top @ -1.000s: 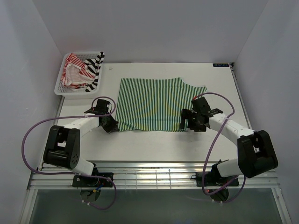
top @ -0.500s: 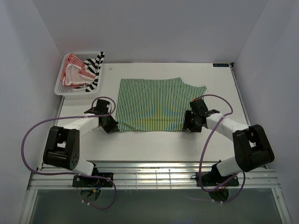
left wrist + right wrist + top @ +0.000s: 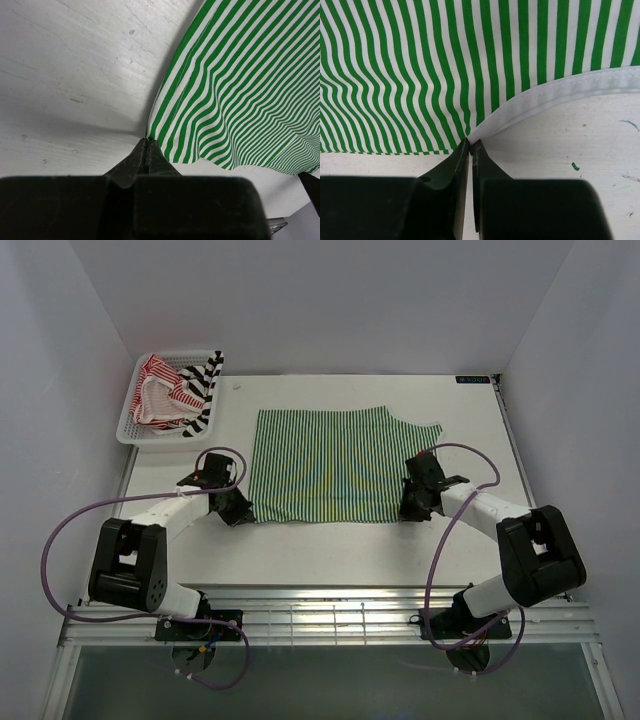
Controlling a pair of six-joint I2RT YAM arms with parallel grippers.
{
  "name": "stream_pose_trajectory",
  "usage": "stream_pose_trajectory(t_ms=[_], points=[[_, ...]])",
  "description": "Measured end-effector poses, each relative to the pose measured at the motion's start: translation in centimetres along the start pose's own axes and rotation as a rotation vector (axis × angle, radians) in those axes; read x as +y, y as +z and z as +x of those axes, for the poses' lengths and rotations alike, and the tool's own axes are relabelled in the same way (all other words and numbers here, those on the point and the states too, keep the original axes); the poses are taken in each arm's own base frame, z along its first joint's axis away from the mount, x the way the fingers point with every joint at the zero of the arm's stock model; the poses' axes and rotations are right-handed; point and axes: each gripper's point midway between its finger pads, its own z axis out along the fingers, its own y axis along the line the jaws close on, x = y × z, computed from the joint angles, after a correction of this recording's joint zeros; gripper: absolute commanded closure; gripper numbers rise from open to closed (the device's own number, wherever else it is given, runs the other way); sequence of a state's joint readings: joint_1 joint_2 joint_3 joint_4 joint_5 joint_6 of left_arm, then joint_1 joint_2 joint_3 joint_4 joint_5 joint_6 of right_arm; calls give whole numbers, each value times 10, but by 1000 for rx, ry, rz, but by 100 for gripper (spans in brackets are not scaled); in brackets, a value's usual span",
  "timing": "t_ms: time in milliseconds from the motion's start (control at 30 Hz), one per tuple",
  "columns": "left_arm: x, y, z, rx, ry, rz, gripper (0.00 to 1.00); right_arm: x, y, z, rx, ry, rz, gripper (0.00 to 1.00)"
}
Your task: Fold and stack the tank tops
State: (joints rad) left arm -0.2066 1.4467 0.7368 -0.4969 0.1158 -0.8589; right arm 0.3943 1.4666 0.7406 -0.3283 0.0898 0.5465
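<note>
The green-and-white striped tank top (image 3: 325,462) lies spread flat in the middle of the table. My left gripper (image 3: 243,510) is shut on its near left corner (image 3: 155,131), with the cloth pinched between the closed tips (image 3: 147,141). My right gripper (image 3: 408,506) is shut on the near right edge, where the white hem (image 3: 555,92) bunches into the fingertips (image 3: 470,141). The red-and-white tank top (image 3: 158,395) and the black-and-white tank top (image 3: 204,385) lie crumpled in the basket.
A white mesh basket (image 3: 127,425) stands at the table's far left corner. White walls close in on three sides. Purple cables (image 3: 70,520) loop from both arms. A metal rail (image 3: 330,620) runs along the near edge.
My right gripper slid in toward the green top's near right corner and closed on its hem. The left gripper stayed shut on the near left corner.
</note>
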Motion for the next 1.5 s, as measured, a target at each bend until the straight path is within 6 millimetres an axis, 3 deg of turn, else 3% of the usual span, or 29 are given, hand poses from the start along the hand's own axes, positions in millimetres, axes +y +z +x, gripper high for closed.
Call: stream_pose_trajectory(t_ms=[433,700,1233,1500], points=[[-18,-28,0,9,20,71,100,-2,-34,4,-18,-8,-21,92],[-57,-39,-31,-28,30,123,100,17,-49,-32,-39,-28,-25,92],[-72,-1,-82,14,-21,78,100,23,-25,-96,1,-28,16,92],[-81,18,-98,22,-27,63,100,26,-10,-114,15,-26,22,92]])
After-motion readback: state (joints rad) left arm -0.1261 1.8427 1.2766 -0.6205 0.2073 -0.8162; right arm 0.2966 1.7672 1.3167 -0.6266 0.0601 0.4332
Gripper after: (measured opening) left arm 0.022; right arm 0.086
